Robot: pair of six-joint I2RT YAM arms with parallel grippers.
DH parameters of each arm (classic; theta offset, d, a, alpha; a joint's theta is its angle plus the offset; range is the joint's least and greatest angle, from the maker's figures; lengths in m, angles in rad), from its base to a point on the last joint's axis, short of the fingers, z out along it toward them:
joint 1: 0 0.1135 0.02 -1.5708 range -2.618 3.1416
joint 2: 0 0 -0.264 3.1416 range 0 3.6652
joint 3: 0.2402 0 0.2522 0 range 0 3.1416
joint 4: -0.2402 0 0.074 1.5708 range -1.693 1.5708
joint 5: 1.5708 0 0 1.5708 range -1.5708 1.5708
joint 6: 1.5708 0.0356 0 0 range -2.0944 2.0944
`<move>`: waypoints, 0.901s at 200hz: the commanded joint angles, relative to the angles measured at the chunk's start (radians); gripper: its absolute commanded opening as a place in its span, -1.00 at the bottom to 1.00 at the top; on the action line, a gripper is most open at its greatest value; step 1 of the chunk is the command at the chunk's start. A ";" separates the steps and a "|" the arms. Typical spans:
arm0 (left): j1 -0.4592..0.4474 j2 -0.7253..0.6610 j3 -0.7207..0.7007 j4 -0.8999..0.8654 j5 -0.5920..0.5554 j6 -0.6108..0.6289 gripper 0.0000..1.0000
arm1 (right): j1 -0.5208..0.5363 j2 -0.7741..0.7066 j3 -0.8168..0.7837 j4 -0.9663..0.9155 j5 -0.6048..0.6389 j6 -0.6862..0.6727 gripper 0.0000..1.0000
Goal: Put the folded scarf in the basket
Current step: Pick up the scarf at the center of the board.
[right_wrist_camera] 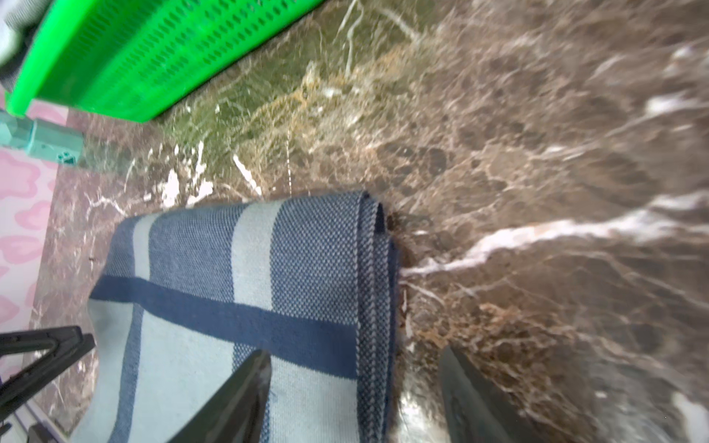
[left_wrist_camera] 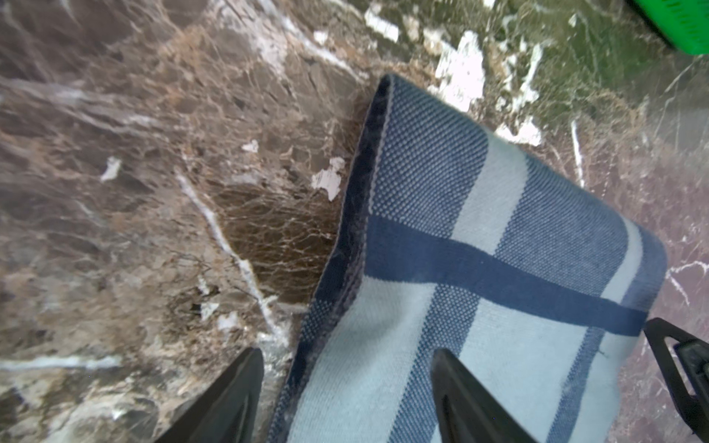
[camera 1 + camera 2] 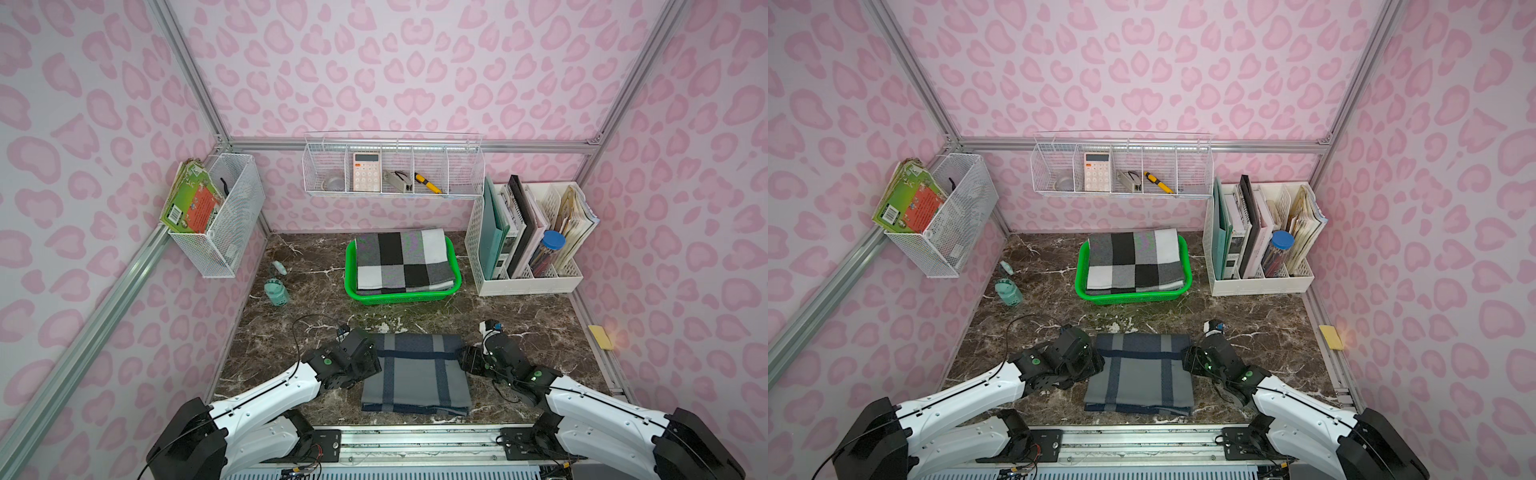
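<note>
In both top views we see, nearest to us, the two white robot arms reaching in from the front edge of a dark marble table (image 3: 299, 291). Between them lies the folded scarf (image 3: 415, 374) (image 3: 1140, 370), grey-blue with navy stripes, flat on the table. The left gripper (image 3: 370, 359) sits at the scarf's left edge, and the right gripper (image 3: 465, 359) at its right edge.

In the left wrist view the left gripper (image 2: 347, 387) has its jaws spread apart, straddling the scarf's (image 2: 479, 268) edge: one finger over the bare marble, the other over the cloth. The right wrist view shows the same for the right gripper (image 1: 355, 387), jaws parted across the scarf's (image 1: 249, 287) folded edge. Neither pair is clamped on the fabric.

Farther back stands the basket (image 3: 353, 286) (image 3: 1084, 286), bright green, apart from the scarf, already holding a black, white and grey checked cloth (image 3: 403, 257). A white file organizer (image 3: 528, 282) stands just beside it.
</note>
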 commanded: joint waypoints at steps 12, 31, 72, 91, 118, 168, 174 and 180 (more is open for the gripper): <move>-0.001 0.023 -0.013 0.036 0.027 0.002 0.40 | -0.001 0.077 0.002 0.084 -0.052 -0.006 0.43; 0.000 0.053 -0.025 0.069 0.020 -0.016 0.40 | -0.001 0.134 0.019 0.109 -0.074 -0.015 0.41; -0.003 0.167 0.000 0.114 0.032 -0.018 0.20 | 0.009 0.257 0.075 0.111 -0.124 -0.037 0.21; -0.008 0.172 -0.004 0.144 0.018 -0.016 -0.03 | 0.027 0.286 0.087 0.122 -0.127 -0.048 -0.14; -0.009 0.107 -0.023 0.178 0.008 0.027 -0.94 | 0.073 0.239 0.107 0.114 -0.057 -0.063 -1.00; -0.031 -0.259 -0.144 0.228 -0.113 0.116 -1.00 | 0.204 -0.092 -0.024 0.391 0.148 -0.106 -1.00; -0.031 -0.307 -0.156 0.235 -0.121 0.125 -1.00 | 0.205 -0.107 -0.027 0.400 0.162 -0.112 -1.00; -0.031 -0.348 -0.168 0.236 -0.130 0.128 -1.00 | 0.203 -0.115 -0.023 0.400 0.172 -0.122 -1.00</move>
